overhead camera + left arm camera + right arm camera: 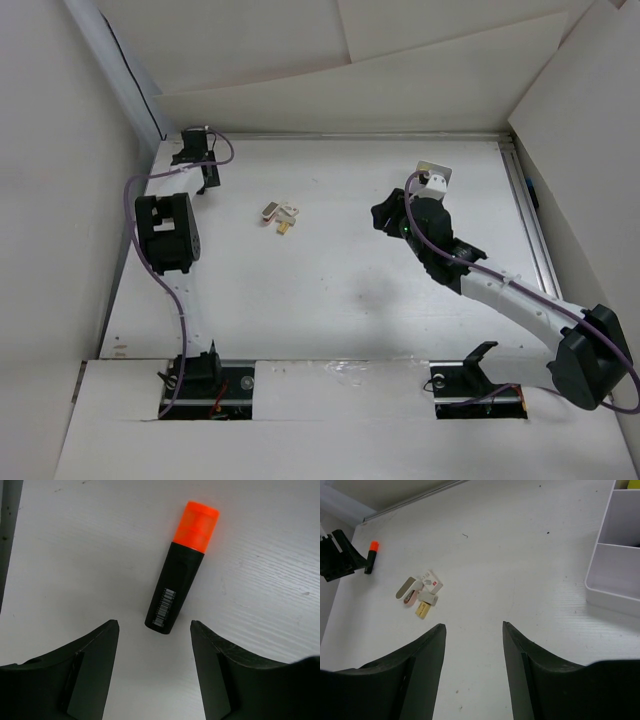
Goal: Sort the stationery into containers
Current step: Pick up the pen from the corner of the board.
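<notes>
marker (181,567), short and black with an orange cap, lies flat on the white table (270,555) at the far left corner. its blunt black end sits just ahead of the left gripper (155,630), whose jaws are spread wide and hold nothing. the body runs nearly in line with the jaws, the cap leaning away to the right.

it looks light and stiff, made of smooth plastic, so it may slip or roll if nudged. the black barrel, about midway along, seems the best place to pinch across; the cap could pull off.

a small pile of pale pieces (420,595) lies near the table's middle, well apart from the marker. the white tub (594,580), split into compartments, stands at the far right, beside the right gripper (473,625). that gripper is also spread and empty, hovering over bare table.
</notes>
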`<state>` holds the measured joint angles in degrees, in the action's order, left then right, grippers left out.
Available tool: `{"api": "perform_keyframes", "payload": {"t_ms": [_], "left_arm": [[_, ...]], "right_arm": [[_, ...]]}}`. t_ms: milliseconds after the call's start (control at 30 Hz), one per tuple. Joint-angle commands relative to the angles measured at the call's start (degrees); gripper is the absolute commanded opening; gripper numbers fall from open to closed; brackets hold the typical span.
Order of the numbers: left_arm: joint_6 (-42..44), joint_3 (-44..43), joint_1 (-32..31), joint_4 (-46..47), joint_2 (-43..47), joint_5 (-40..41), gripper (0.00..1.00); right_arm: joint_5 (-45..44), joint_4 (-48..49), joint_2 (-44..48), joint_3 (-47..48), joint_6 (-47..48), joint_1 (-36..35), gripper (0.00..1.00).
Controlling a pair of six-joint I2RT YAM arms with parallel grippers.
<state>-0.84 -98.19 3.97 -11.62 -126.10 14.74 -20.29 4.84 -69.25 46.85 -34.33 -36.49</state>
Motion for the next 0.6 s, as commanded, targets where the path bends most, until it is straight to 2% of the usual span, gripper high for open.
{"api": "perform_keyframes", "payload": {"t_ms": [0,167,367,567], "left_arm": [[2.51,-3.05,0.69,-0.69,-1.07,-1.91,0.56],[3.04,-4.82,0.69,-0.69,-3.18,-4.11,0.53],[3.57,-6.22,0.69,-1.04,-4.41,-5.25,0.31],[3.57,-7.54,0.69,-1.57,-5.64,-5.78,0.27]], "right_arm": [[0.34,3.16,0.96,0.0,0.4,-0.16,0.55],[0.34,3.16,0.96,0.0,0.93,-0.16,0.55],[0.34,3.16,0.96,0.52,0.93,-0.16,0.55],[0.34,3.16,2.01,0.52,0.93,-0.16,0.55]]}}
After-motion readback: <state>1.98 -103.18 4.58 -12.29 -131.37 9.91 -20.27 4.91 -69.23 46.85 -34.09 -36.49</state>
